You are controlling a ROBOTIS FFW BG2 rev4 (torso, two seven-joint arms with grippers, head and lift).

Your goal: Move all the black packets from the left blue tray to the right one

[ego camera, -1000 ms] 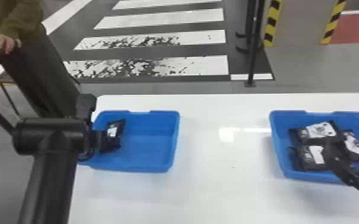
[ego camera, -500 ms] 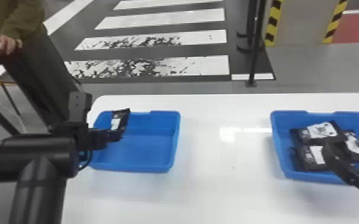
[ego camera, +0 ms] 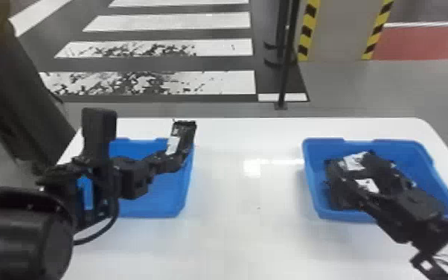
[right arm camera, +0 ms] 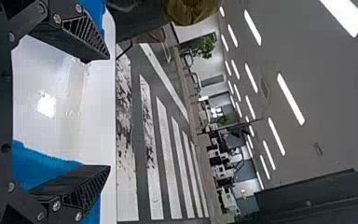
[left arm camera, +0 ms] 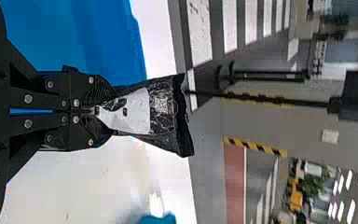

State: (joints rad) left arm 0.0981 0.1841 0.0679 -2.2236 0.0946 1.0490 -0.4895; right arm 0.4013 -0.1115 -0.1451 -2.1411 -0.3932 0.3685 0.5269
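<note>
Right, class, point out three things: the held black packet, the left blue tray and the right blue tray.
Held black packet [left arm camera: 137, 112]: left wrist view, on its white label.
Left blue tray [ego camera: 162, 188]: head view, on its bare floor.
Right blue tray [ego camera: 312, 178]: head view, on its left wall.

**Crosswalk [ego camera: 227, 46] beyond the table [ego camera: 234, 242]**

In my head view I see a slim black pole [ego camera: 285, 74] near a grey pillar [ego camera: 340, 29] edged with yellow-and-black stripes [ego camera: 305, 31], and a red floor patch [ego camera: 428, 43] beside it. My right wrist feed shows lit ceiling lamps [right arm camera: 291, 98] and a green plant [right arm camera: 206, 48].
</note>
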